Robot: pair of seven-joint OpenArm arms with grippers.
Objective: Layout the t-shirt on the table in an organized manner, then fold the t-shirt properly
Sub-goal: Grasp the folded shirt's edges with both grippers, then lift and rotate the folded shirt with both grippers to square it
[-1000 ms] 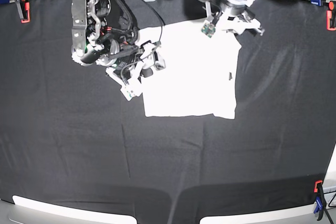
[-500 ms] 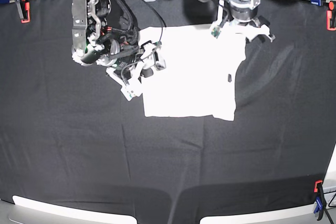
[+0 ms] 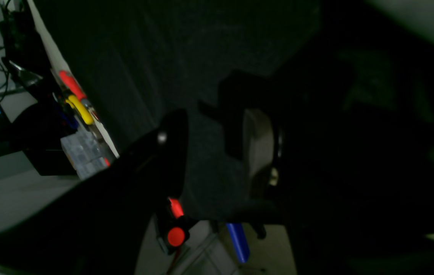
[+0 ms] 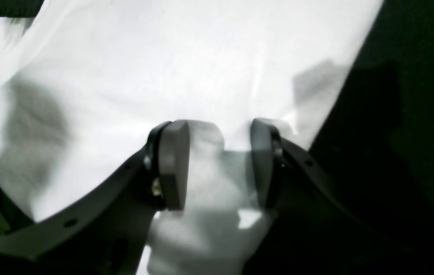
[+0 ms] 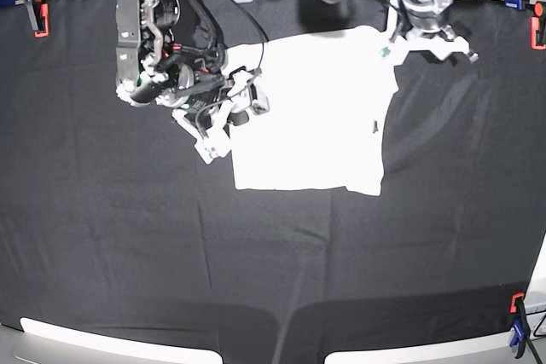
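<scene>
The shirt [image 5: 311,112] lies flat on the table [image 5: 128,236], in the far middle part, as a smooth white shape with a straight near hem and plain surface; the print is not visible. The table is covered with matte black cloth which has faint long creases. My right gripper [image 4: 217,164] is at the shirt's edge that is on the left in the base view. In its wrist view the two flat grey pads [image 4: 173,164] stand apart, and nothing is between them; the white fabric lies below, seen through the gap. My left gripper [image 3: 213,152] is over the black cloth near the far corner of the shirt, on the right in the base view. Its wrist view is very dark: I see a gap between a black finger and a pale pad, with only dark cloth behind, so it seems released and holds nothing. A clamp [image 5: 518,321] with orange and blue parts sits on the near table edge.
</scene>
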